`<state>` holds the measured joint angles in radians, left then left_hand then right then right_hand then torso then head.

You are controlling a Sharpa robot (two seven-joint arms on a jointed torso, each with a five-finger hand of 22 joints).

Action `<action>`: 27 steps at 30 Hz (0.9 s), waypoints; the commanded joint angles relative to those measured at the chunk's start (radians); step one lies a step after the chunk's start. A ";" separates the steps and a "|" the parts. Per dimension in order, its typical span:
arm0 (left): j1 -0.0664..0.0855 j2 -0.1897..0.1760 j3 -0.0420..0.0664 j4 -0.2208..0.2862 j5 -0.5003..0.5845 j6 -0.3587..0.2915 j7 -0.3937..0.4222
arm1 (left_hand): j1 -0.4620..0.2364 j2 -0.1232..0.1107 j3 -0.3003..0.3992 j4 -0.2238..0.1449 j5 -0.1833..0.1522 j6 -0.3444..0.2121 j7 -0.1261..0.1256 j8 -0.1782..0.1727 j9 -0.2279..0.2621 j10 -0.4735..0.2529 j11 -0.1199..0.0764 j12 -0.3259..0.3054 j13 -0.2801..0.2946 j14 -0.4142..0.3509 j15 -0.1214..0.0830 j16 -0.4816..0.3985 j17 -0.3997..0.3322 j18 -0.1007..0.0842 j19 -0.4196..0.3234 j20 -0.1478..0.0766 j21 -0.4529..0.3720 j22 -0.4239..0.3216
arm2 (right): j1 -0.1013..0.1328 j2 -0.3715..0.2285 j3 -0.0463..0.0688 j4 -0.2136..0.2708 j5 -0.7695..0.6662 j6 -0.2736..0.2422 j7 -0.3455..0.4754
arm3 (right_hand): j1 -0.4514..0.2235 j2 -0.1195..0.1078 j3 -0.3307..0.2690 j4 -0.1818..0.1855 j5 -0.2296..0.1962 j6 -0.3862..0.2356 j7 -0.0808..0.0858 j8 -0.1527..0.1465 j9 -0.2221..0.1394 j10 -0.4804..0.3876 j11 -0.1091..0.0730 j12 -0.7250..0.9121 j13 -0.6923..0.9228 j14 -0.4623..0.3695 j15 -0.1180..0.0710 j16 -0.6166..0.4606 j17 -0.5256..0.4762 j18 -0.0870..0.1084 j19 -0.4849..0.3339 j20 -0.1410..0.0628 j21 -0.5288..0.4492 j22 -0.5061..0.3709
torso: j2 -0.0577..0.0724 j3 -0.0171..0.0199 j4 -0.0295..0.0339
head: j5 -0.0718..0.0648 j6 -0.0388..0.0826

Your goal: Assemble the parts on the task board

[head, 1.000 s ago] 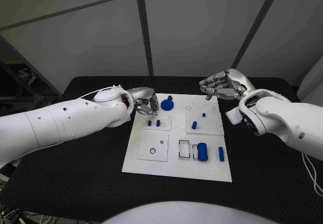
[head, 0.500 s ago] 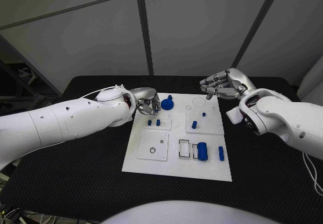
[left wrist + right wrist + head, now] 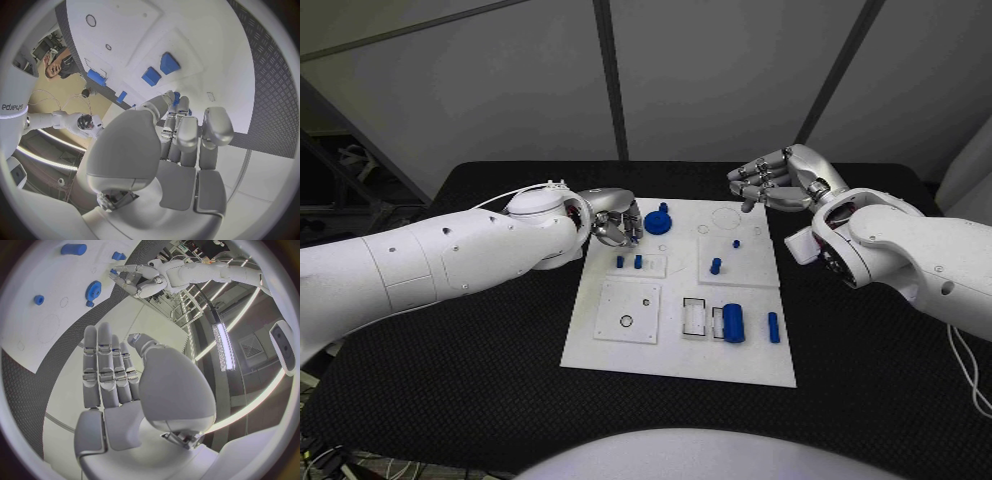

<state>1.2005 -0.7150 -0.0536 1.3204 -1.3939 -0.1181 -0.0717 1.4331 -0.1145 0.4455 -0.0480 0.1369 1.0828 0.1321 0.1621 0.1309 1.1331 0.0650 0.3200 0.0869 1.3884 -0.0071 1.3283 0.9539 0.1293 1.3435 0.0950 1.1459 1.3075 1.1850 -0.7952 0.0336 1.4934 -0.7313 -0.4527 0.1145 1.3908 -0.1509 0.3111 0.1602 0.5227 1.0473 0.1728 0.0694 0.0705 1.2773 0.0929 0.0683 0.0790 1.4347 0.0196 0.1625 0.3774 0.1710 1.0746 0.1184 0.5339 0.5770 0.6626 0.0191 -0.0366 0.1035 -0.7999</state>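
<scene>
The white rectangular task board (image 3: 678, 345) lies in the middle of the black table (image 3: 473, 380), and the small blue parts are scattered over it. At its far end sits a blue toothed gear wheel (image 3: 658, 222) with a short blue peg (image 3: 665, 209) just beyond it. Nearer the middle stand two little blue pegs (image 3: 630, 263) side by side on a raised square tile, and another blue peg (image 3: 715, 267) on the neighbouring tile. Toward the near end a fat blue cylinder (image 3: 734, 325) lies flat beside a thin blue bar (image 3: 773, 328).

The left hand (image 3: 613, 220) hangs at the far left corner of the board, just beside the gear wheel. Its fingers (image 3: 187, 137) are drawn together and bent toward the board, and from the left wrist view I see a small blue part between them; whether a fingertip touches the board I cannot tell. The right hand (image 3: 780, 181) is held up beyond the board's far right corner, well clear of the parts, its fingers (image 3: 106, 370) lying straight and close alongside each other, holding nothing.

To my eye the assembly has barely begun: the loose pieces lie unseated. The step in hand looks like placing the small blue part held by the left hand. That would call for the fingers to settle the part into its place and release it cleanly without nudging the pieces next to it.
</scene>
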 commanded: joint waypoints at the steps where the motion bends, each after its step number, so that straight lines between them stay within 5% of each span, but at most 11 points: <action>1: 0.001 0.003 0.001 -0.002 0.002 0.020 -0.005 | -0.009 -0.003 0.003 0.000 -0.003 0.004 0.000 -0.007 -0.002 0.007 0.002 -0.005 0.001 0.005 0.002 0.002 -0.001 -0.036 0.005 0.003 0.003 0.069 | 0.002 0.000 0.000 0.002 -0.002 0.004 0.008 | 0.001 -0.002 0.006 -0.002 0.005 -0.004 0.000 -0.001 0.001 -0.006 0.001 -0.002 -0.002 0.000 -0.001 -0.006 -0.002 0.011 -0.001 0.002 -0.002 0.001 | 0.000 0.0002 0.0005 | 0.000 -0.001; 10: 0.001 0.006 0.000 -0.004 0.002 0.023 -0.001 | -0.012 -0.005 0.003 0.001 -0.005 0.003 0.000 -0.010 -0.003 0.006 0.003 -0.011 0.000 0.004 0.003 0.001 -0.002 -0.036 0.005 0.004 0.001 0.069 | 0.002 0.001 0.000 0.002 -0.002 0.005 0.008 | 0.001 -0.002 0.006 -0.002 0.005 -0.004 0.000 -0.001 0.001 -0.006 0.001 -0.002 -0.002 0.000 -0.001 -0.006 -0.002 0.011 -0.001 0.002 -0.002 0.001 | 0.000 0.0004 0.0000 | 0.000 -0.003; 27: 0.000 0.007 -0.002 -0.006 0.002 0.047 -0.030 | -0.058 -0.038 -0.003 0.022 -0.004 -0.066 0.008 -0.068 -0.027 -0.035 0.022 -0.085 -0.013 0.001 0.018 0.000 -0.018 -0.035 0.003 0.017 -0.013 0.070 | 0.002 0.001 0.000 0.001 -0.002 0.007 0.006 | 0.000 -0.001 0.007 -0.003 0.006 -0.003 -0.001 -0.001 0.001 -0.005 0.000 -0.002 -0.002 0.002 -0.001 -0.007 -0.002 0.011 0.000 0.002 -0.002 0.002 | -0.001 -0.0002 0.0004 | -0.002 -0.001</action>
<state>1.1996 -0.7084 -0.0556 1.3145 -1.3936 -0.0902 -0.0870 1.3812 -0.1526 0.4409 -0.0318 0.1376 1.0216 0.1396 0.0962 0.1050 1.1038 0.0884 0.2381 0.0751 1.3909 0.0046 1.3283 0.9367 0.1300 1.3469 0.1058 1.1368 1.3075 1.1851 -0.7945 0.0336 1.4935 -0.7313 -0.4522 0.1143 1.3908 -0.1509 0.3139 0.1574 0.5227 1.0473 0.1728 0.0694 0.0705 1.2773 0.0930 0.0683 0.0781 1.4347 0.0196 0.1590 0.3763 0.1710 1.0746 0.1184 0.5339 0.5780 0.6619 0.0194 -0.0365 0.1017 -0.8018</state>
